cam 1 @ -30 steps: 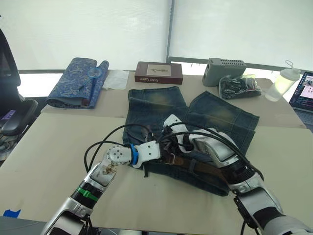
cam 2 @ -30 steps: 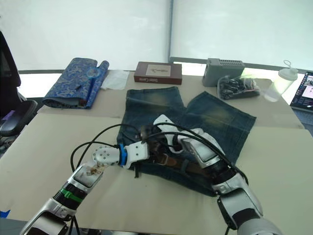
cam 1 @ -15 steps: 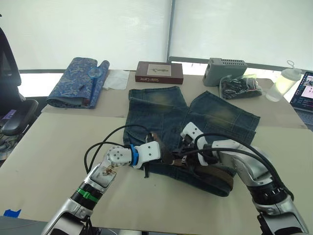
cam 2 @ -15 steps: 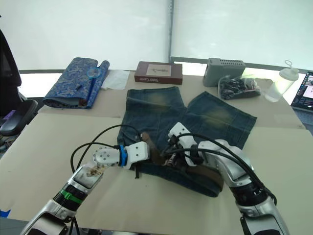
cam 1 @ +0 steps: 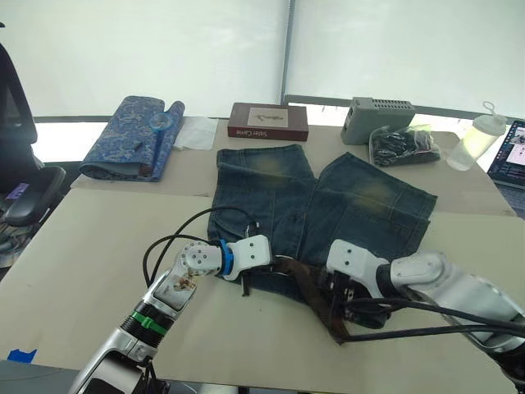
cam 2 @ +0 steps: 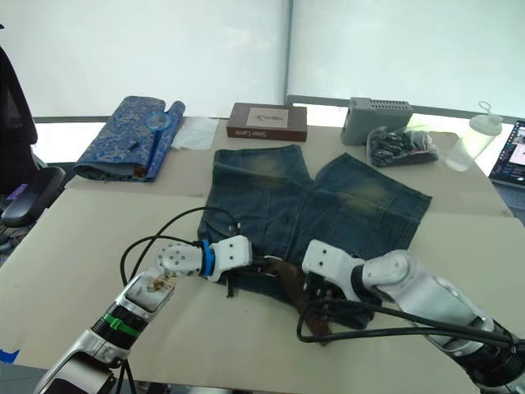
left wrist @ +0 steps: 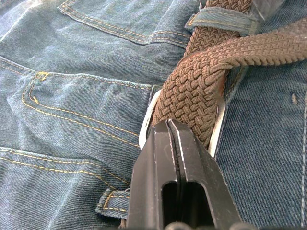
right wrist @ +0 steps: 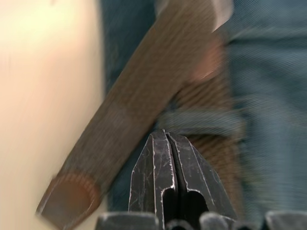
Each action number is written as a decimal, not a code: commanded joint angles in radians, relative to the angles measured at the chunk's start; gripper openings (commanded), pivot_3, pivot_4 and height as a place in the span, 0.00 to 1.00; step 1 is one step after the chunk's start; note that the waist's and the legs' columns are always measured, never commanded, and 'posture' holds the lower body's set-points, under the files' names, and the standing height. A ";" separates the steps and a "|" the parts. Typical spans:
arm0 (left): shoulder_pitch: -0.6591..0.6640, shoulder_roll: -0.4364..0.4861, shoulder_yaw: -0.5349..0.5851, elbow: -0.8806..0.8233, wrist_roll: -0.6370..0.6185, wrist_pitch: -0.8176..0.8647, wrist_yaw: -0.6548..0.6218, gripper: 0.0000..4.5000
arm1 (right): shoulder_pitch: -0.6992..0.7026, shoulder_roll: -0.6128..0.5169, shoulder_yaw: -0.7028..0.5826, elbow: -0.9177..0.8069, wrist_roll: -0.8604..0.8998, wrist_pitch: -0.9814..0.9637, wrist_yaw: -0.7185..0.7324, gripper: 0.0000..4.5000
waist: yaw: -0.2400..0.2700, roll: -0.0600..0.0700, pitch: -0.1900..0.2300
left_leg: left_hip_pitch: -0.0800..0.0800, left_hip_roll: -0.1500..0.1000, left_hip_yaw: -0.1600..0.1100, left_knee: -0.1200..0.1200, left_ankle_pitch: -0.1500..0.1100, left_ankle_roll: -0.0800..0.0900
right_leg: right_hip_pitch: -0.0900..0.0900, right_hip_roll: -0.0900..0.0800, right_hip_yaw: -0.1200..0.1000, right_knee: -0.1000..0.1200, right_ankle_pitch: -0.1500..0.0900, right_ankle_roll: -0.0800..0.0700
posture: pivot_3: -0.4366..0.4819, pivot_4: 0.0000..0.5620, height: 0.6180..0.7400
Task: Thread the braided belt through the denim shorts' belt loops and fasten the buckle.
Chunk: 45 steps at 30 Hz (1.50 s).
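Left tool (left wrist: 168, 125): fingers pressed together, tips set against the braided belt (left wrist: 201, 81) where it passes through the buckle (left wrist: 149, 115). Whether any strap is pinched between them cannot be told.

Right tool (right wrist: 166, 138): fingers closed with nothing seen between them, resting over the waistband. The belt's free end lies just ahead of its tips and to one side.

Braided belt: dark brown woven strap. It runs along the waistband of the denim shorts (cam 1: 328, 205) from the left tool toward the right tool. Past the buckle the free tail (cam 1: 316, 295) angles off the waistband and down onto the bench (cam 1: 98, 246), ending in a smooth brown tip (right wrist: 67, 199).

- Long axis of the tail: oblique, from the buckle at the left tool to the tip near the right tool.
- Nearer arm: right for the tail, left for the buckle.

Buckle: small silver frame showing on both sides of the strap, directly ahead of the left tool's tips.

Belt loops: one denim loop (left wrist: 218, 19) crosses the strap just beyond the buckle, and the strap passes under it.

Denim shorts: faded blue with yellowish worn patches on the legs, laid flat, waistband toward the robot.

Judgement: threading looks done, and fastening remains. The next move likely turns on the right tool taking the tail.
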 commanded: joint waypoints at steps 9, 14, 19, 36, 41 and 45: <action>0.013 0.011 -0.006 0.104 -0.063 0.158 -0.110 0.00 | -0.137 0.257 0.134 0.073 -0.034 0.039 -0.233 0.00 | -0.007 0.001 0.000 | -0.002 -0.001 0.000 0.000 -0.001 0.002 | -0.001 0.001 -0.001 0.000 0.002 0.002 | 0.48 0.27 1.00; -0.012 0.012 0.024 0.139 -0.098 0.205 -0.128 0.00 | -0.119 0.157 0.345 0.211 -0.171 -0.015 -0.244 0.00 | -0.012 0.001 0.000 | -0.002 -0.002 0.000 0.000 0.003 0.009 | -0.001 0.001 -0.002 0.002 0.001 -0.002 | 0.48 0.27 1.00; -0.047 0.000 0.169 0.112 -0.279 0.417 -0.131 0.00 | -0.089 0.148 0.345 0.198 -0.177 -0.028 -0.237 0.00 | -0.016 0.000 0.000 | 0.000 -0.001 0.000 0.000 0.001 0.006 | 0.000 0.001 -0.002 0.002 -0.001 0.003 | 0.48 0.27 1.00; -0.114 0.025 0.191 -0.126 -0.442 0.598 -0.165 0.50 | 0.081 0.086 -0.046 -0.187 -0.010 0.114 -0.197 0.50 | -0.019 -0.004 0.016 | -0.012 -0.003 0.000 0.000 0.004 0.009 | -0.005 0.004 -0.003 0.004 0.005 0.000 | 0.48 0.27 1.00; -0.123 0.030 0.136 -0.194 -0.416 0.537 -0.178 0.99 | 0.216 0.081 -0.184 -0.323 0.112 0.263 -0.166 0.50 | -0.018 -0.005 0.023 | -0.013 -0.003 -0.001 0.000 0.003 0.009 | -0.005 0.004 -0.003 0.004 0.005 0.000 | 0.48 0.27 1.00; -0.130 0.035 0.098 -0.222 -0.389 0.485 -0.192 0.99 | 0.278 0.040 -0.219 -0.327 0.221 0.285 -0.196 0.50 | -0.020 -0.005 0.024 | -0.013 -0.003 -0.001 0.001 0.003 0.009 | -0.005 0.004 -0.003 0.004 0.005 0.000 | 0.48 0.27 1.00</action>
